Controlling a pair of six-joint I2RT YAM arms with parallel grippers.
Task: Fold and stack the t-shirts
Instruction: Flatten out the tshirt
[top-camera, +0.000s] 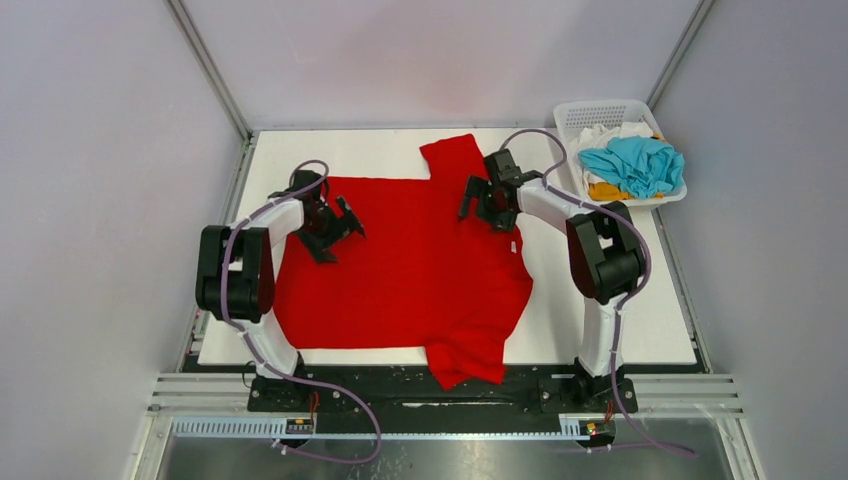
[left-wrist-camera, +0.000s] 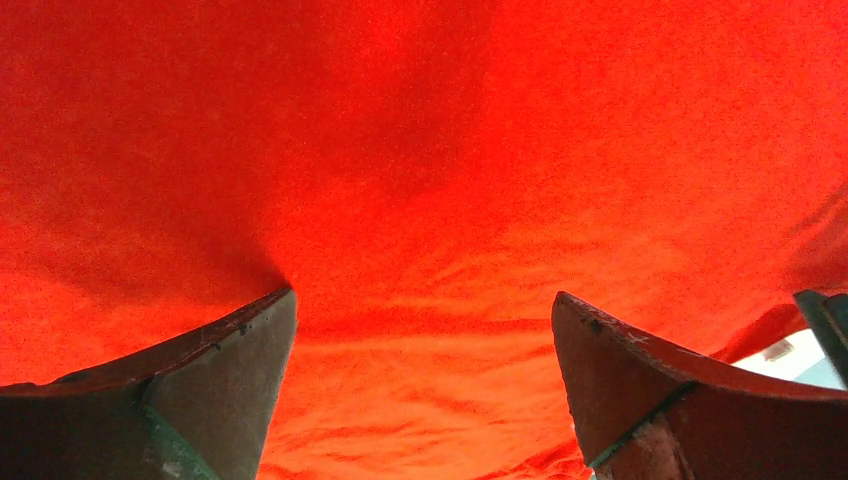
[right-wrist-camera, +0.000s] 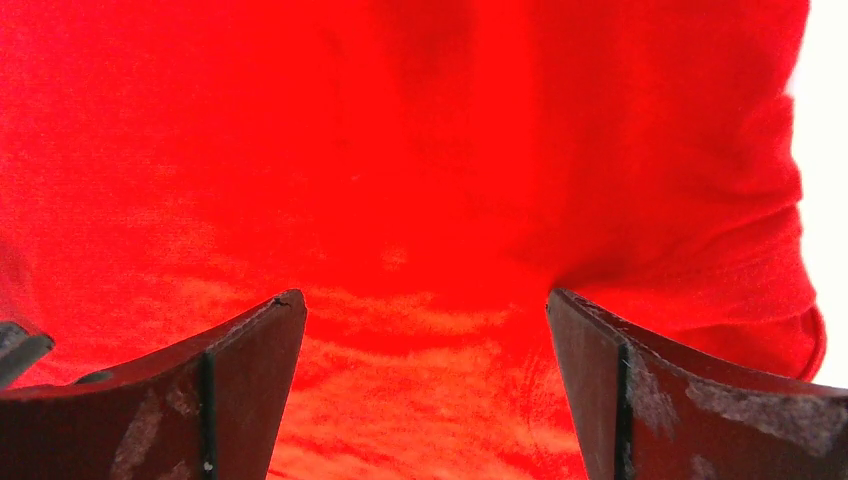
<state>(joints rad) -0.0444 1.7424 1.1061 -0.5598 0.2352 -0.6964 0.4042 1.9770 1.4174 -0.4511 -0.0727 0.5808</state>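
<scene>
The red shirt (top-camera: 410, 270) lies spread flat across the middle of the white surface (top-camera: 600, 320), with one sleeve pointing to the top of the frame and the other hanging over the bottom edge. The left tool (top-camera: 340, 235) hovers over the shirt's left part and the right tool (top-camera: 485, 205) over its upper right edge, both spread wide and holding nothing. At upper right, a basket (top-camera: 575, 115) holds a turquoise shirt (top-camera: 630, 165), a white shirt (top-camera: 605, 135) and an orange shirt (top-camera: 605, 190) in a heap.
</scene>
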